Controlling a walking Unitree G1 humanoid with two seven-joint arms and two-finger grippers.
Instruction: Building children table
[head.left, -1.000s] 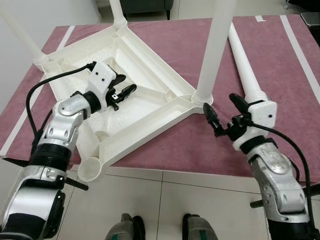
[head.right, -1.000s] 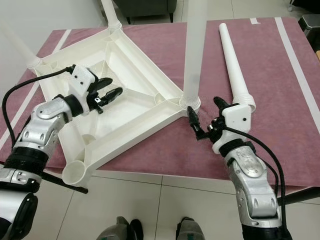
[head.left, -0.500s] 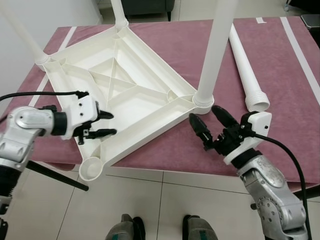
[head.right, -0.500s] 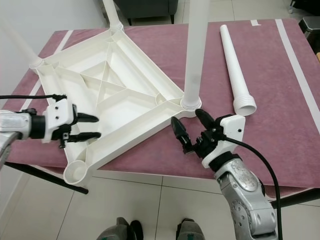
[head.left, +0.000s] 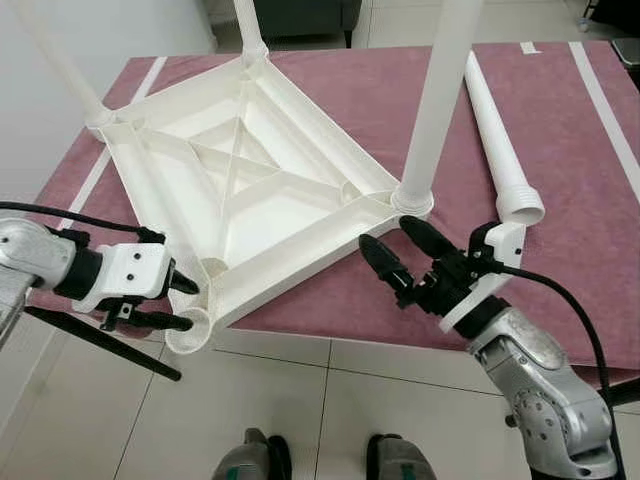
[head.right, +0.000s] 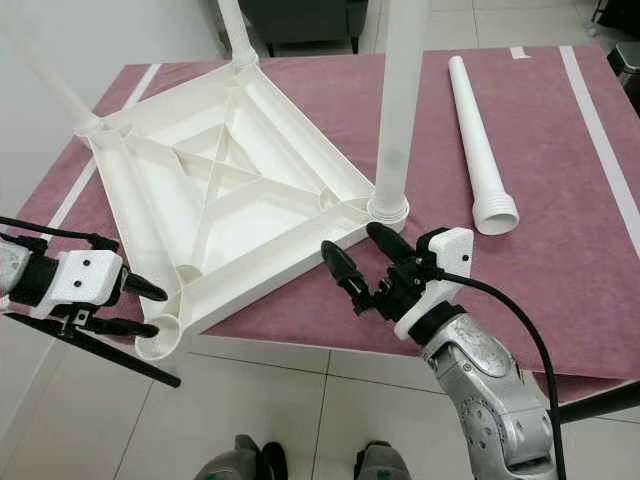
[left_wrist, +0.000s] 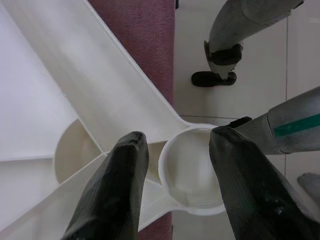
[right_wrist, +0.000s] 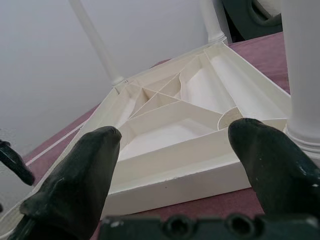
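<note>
The left hand (head.left: 160, 303) has swung off the tabletop (head.left: 250, 200) to its empty socket (head.left: 188, 330), both hands open and empty, while the loose leg (head.left: 500, 130) awaits the right hand (head.left: 400, 255).

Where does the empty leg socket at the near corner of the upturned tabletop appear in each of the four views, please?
Left eye view: the empty leg socket is at lower left, beside the left gripper.
Right eye view: lower left, overhanging the platform edge.
Left wrist view: centre, between the two black fingers.
Right wrist view: I cannot make it out.
Shared landmark: the standing leg at the tabletop's right corner, also at the right wrist view's edge.
</note>
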